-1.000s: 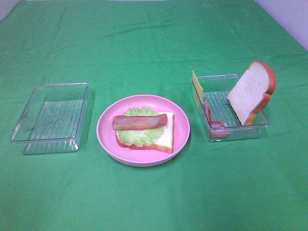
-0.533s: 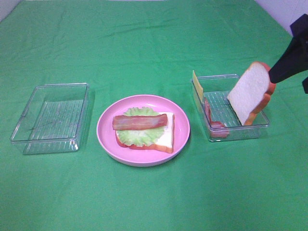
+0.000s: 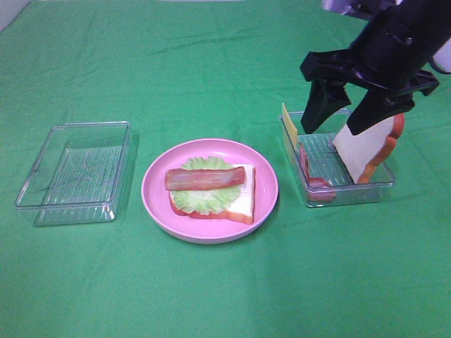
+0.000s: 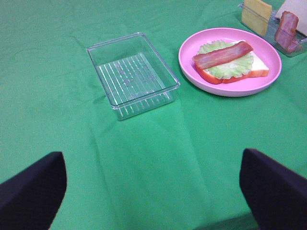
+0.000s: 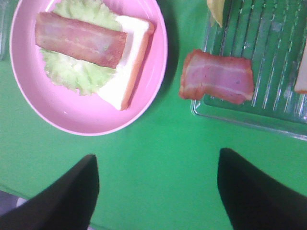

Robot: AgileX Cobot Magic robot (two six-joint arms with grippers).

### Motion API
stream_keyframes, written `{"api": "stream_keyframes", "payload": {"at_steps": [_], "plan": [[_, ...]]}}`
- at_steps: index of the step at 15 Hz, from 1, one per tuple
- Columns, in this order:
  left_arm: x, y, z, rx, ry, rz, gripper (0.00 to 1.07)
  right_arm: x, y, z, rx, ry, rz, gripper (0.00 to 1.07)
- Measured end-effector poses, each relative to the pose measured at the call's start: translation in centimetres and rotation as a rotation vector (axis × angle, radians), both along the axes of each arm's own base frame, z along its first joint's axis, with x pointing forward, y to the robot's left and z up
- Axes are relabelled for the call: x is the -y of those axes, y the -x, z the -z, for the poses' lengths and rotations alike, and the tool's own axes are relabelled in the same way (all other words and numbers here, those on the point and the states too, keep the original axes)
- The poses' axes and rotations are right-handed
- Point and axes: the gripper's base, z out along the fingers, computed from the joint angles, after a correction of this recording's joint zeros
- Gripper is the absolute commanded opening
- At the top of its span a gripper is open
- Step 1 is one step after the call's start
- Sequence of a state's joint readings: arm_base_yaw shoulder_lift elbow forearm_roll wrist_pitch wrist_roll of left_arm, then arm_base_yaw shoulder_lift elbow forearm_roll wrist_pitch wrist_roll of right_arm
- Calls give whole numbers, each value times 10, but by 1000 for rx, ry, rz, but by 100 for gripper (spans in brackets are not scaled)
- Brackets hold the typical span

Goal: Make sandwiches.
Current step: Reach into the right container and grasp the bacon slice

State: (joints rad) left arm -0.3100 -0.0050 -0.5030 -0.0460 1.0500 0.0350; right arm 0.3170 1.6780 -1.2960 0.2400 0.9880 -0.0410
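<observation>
Black fingers (image 3: 318, 111) of the right gripper (image 3: 332, 128) stand spread wide and grip nothing. They hang at the upper right of the high view, over the clear right tray (image 3: 352, 195). That tray holds a bread slice (image 3: 361, 153) leaning upright, a yellow cheese slice (image 3: 289, 125) and a spare bacon strip (image 3: 311, 174) at its left wall. The left gripper (image 4: 153, 191) is likewise parted, above green cloth (image 4: 144, 153). At centre, a pink plate (image 3: 156, 201) carries the unfinished sandwich (image 3: 211, 191): bread, then lettuce, with bacon on top. Another clear tray (image 3: 70, 172) sits at left.
</observation>
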Motion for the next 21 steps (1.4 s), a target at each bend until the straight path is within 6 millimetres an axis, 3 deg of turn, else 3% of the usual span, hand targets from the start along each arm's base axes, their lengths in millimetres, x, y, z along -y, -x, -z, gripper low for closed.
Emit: {"api": "stream_keyframes", "payload": {"at_steps": [3, 10, 13, 16, 17, 21], "plan": [[0, 0, 0, 0, 0, 0, 93, -25, -32, 23, -86, 113, -20, 66], [0, 0, 0, 0, 0, 0, 93, -33, -65, 73, -144, 180, -27, 63], [0, 0, 0, 0, 1, 1, 93, -34, -68, 86, -159, 191, -28, 50], [0, 0, 0, 0, 1, 1, 93, -35, -70, 89, -152, 190, -27, 23], [0, 0, 0, 0, 1, 1, 93, -35, -70, 89, -148, 192, -27, 0], [0, 0, 0, 0, 1, 1, 93, -34, -70, 89, -144, 198, -29, 0]]}}
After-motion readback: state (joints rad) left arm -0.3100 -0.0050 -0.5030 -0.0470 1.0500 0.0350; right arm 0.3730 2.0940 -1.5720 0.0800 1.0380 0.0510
